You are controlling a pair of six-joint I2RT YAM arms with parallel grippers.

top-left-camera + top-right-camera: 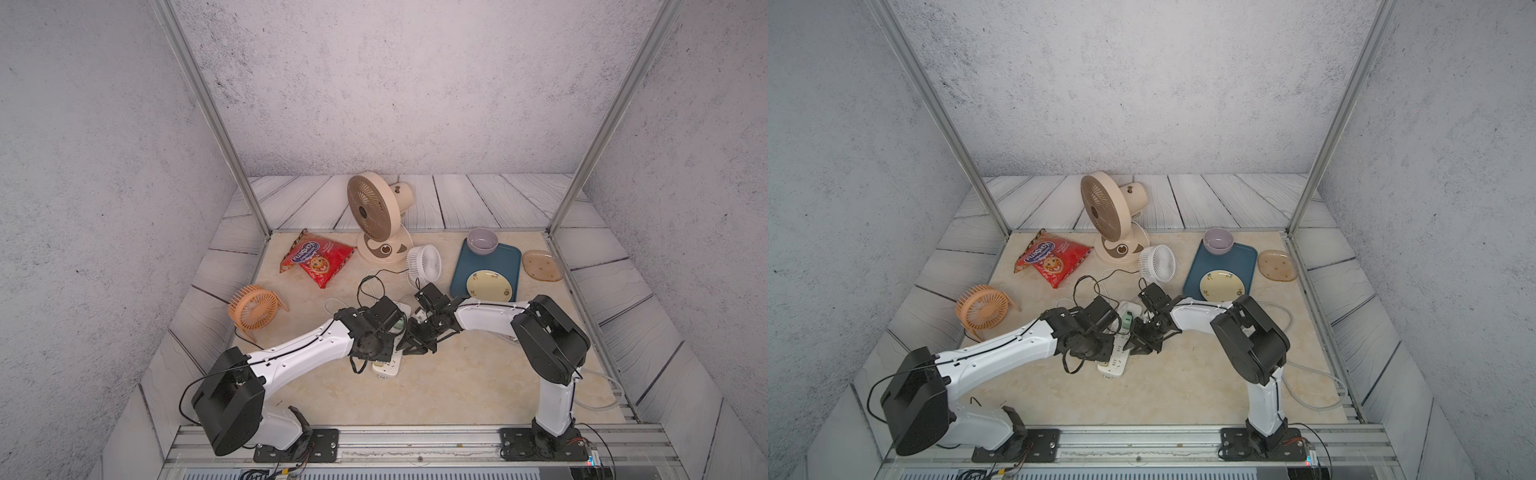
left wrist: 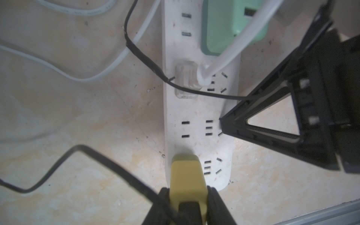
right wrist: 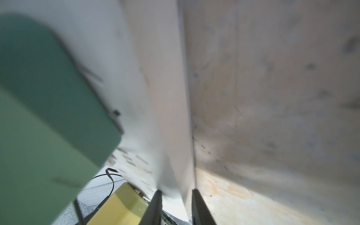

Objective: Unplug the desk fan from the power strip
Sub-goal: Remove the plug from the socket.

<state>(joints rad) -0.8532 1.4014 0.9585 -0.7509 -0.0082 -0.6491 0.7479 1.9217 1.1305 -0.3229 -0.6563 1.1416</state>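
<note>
The white power strip point(image 2: 196, 109) lies mid-table, partly under both wrists in both top views point(image 1: 388, 365) point(image 1: 1115, 368). A yellow plug point(image 2: 187, 175) sits in its near end, and my left gripper point(image 2: 188, 206) is shut on that plug's sides. My right gripper point(image 3: 176, 194) is part open around the strip's long edge point(image 3: 152, 97), a little further along point(image 1: 411, 345). The beige desk fan point(image 1: 374, 212) stands upright at the back. Black cable loops point(image 1: 368, 286) lie between it and the strip; I cannot trace which fan they serve.
A green adapter point(image 2: 229, 27) and a clear plug point(image 2: 188, 81) with a white cable also sit in the strip. Around it are a small white fan point(image 1: 424, 259), an orange fan point(image 1: 252, 307), a red snack bag point(image 1: 318, 259), a blue tray point(image 1: 498, 262) with dishes, and an amber plate point(image 1: 542, 266).
</note>
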